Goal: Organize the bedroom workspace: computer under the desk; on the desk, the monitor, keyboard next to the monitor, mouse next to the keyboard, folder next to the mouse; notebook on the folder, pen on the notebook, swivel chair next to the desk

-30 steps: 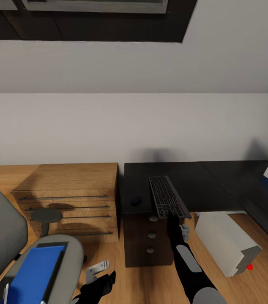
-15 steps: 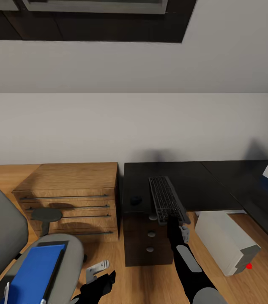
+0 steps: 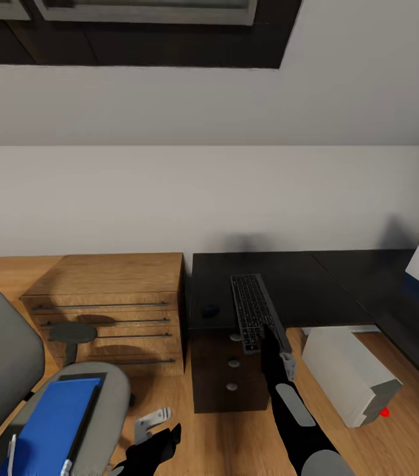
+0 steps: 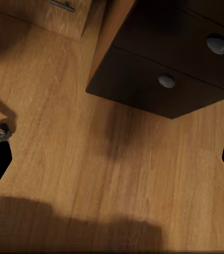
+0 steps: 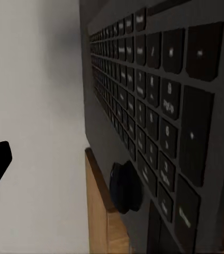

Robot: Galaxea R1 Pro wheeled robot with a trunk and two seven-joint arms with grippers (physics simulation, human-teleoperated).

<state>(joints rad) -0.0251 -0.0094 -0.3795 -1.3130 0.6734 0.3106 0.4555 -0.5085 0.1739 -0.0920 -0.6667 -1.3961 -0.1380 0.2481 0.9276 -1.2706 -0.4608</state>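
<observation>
Keyboard (image 3: 254,312): on black surface (image 3: 315,277), near end clamped by right pincer (image 3: 267,341). Mouse (image 3: 210,309) beside it (touching none). Left pincer (image 3: 145,428): spread, empty, above floor.

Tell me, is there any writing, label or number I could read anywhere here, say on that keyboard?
Some can be read.
keyboard: its keys carry pale marks, some readable (3, 6 and 9 on the number pad) in the right wrist view, too small in the head view.
computer: one red light, no lettering.
folder: plain blue, no label visible.
</observation>
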